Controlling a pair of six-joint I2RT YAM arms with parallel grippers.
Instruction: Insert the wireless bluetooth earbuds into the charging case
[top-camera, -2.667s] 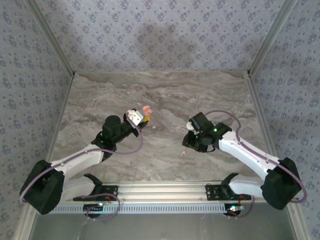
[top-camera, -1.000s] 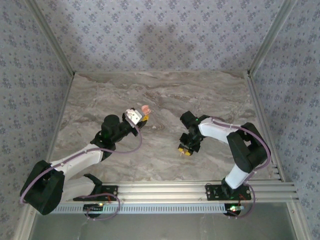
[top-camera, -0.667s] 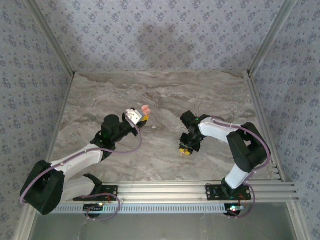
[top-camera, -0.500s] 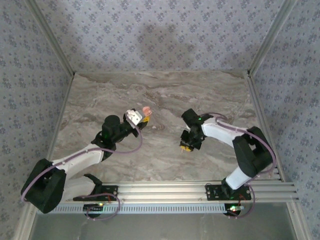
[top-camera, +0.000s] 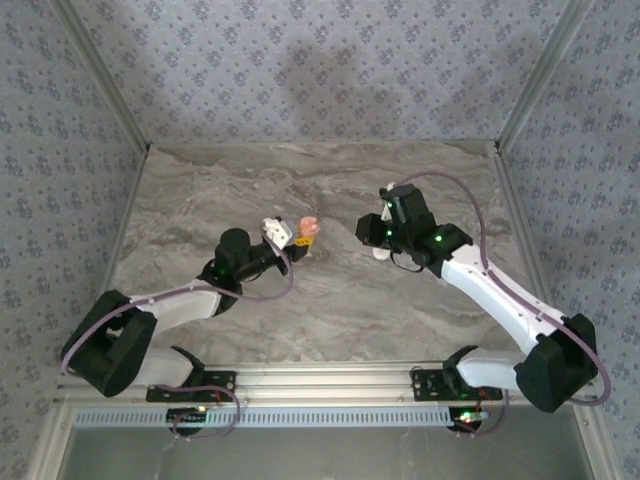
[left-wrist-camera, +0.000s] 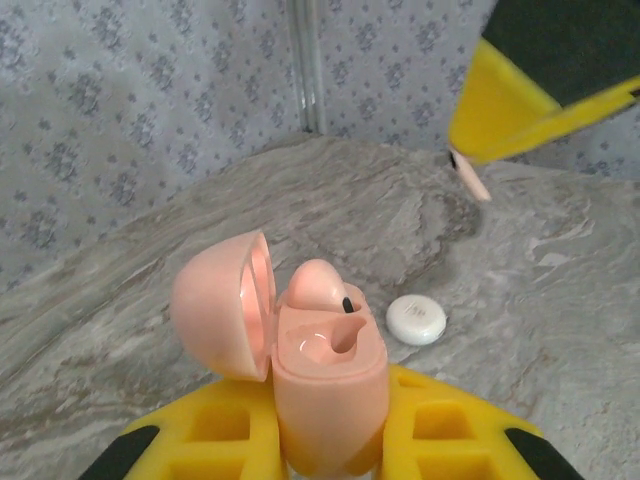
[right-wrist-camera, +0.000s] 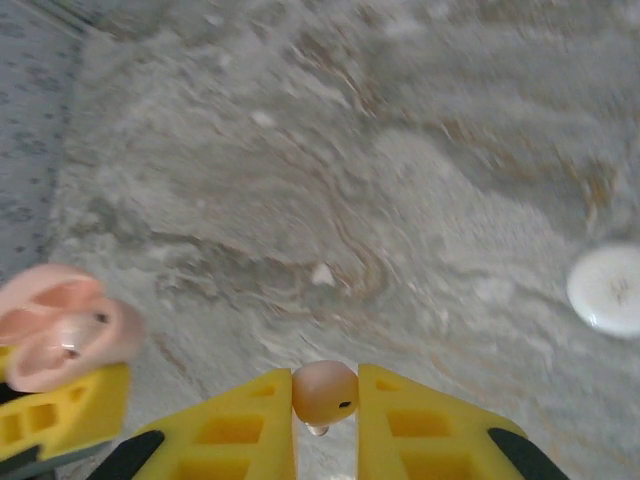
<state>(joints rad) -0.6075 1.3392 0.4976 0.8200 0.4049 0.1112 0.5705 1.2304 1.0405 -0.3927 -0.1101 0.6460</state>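
Starting with the right gripper (right-wrist-camera: 326, 376): what is clamped in it?

A pink earbud (right-wrist-camera: 322, 394) is pinched between the yellow fingers (right-wrist-camera: 250, 420), with its stem pointed down past them.

And where is the charging case (left-wrist-camera: 326, 375) kept?

It is gripped upright by the left gripper (left-wrist-camera: 330, 425), with its lid (left-wrist-camera: 222, 300) swung open to the left. A second earbud (left-wrist-camera: 315, 285) is already seated, and the socket (left-wrist-camera: 325, 345) beside it is seen to be empty.

Which way must the held earbud be carried?

Leftward. From the right wrist the case is found at the far left edge, near but apart. The right arm is judged the one to close the gap, with the stem lined up over the empty socket. A white disc (right-wrist-camera: 608, 290) lies on the worktop (right-wrist-camera: 450, 200) to the right, away from that path.
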